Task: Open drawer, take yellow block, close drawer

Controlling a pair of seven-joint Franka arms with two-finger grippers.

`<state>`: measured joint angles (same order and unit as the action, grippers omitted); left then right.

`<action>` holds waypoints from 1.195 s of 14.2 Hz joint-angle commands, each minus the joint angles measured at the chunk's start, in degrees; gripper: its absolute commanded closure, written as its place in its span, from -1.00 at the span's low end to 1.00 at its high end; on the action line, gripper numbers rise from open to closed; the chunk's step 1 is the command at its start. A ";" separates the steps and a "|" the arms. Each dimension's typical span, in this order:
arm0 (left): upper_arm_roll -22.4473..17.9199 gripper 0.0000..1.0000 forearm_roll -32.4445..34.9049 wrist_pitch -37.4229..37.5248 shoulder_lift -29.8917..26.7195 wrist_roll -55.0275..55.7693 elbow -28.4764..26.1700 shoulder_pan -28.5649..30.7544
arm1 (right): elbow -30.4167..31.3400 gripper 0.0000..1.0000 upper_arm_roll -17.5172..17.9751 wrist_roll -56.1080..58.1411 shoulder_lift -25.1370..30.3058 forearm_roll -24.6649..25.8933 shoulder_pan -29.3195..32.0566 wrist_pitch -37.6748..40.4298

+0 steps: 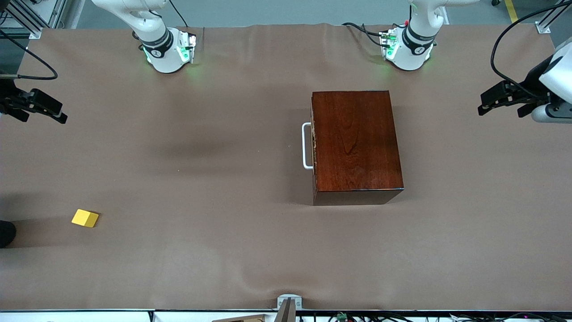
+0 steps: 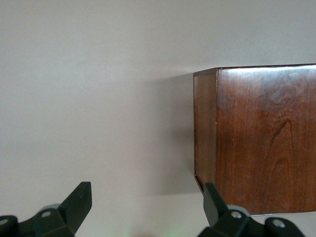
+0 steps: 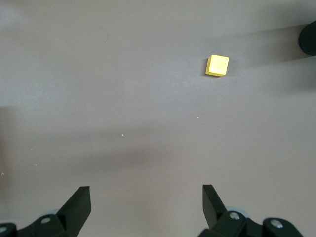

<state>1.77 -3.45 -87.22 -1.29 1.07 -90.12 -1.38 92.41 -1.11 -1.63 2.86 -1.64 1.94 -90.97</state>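
Drawer (image 1: 313, 145) shut, yellow block (image 1: 85, 218) on brown table cloth (image 1: 201, 179), grey floor (image 1: 290, 11)

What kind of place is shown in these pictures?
Probably a robotics lab bench: two white arm bases bolted to a table under brown cloth, loose cables at the edges, and only test props, a wooden box and yellow block.

Bare cloth (image 1: 201, 179) around yellow block (image 1: 85, 218); handle (image 1: 306, 146) side of box (image 1: 355, 143) unobstructed.

No readable text, labels or numbers.
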 commanded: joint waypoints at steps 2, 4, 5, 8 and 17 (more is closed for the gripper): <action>0.69 -1.00 1.08 2.66 0.32 -0.63 1.88 -0.37 | -0.74 -1.00 0.24 -0.13 -0.05 -0.03 0.08 0.26; 0.51 -1.00 0.91 2.66 0.32 -0.54 1.97 -0.29 | -0.74 -1.00 0.24 -0.13 -0.05 -0.03 0.08 0.26; 0.51 -1.00 0.91 2.66 0.23 -0.54 1.97 -0.20 | -0.74 -1.00 0.24 -0.13 -0.05 -0.03 0.08 0.26; 0.51 -1.00 0.99 2.66 0.23 -0.54 1.97 -0.11 | -0.74 -1.00 0.24 -0.13 -0.05 0.05 -0.09 0.26; 0.51 -1.00 5.28 2.58 0.58 -0.37 1.88 -0.20 | -0.74 -1.00 0.24 -0.13 -0.05 -0.12 0.00 0.26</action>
<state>2.08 -1.53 -85.65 -1.26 1.07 -89.37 -1.60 92.41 -1.10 -1.63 2.86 -1.64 1.92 -90.97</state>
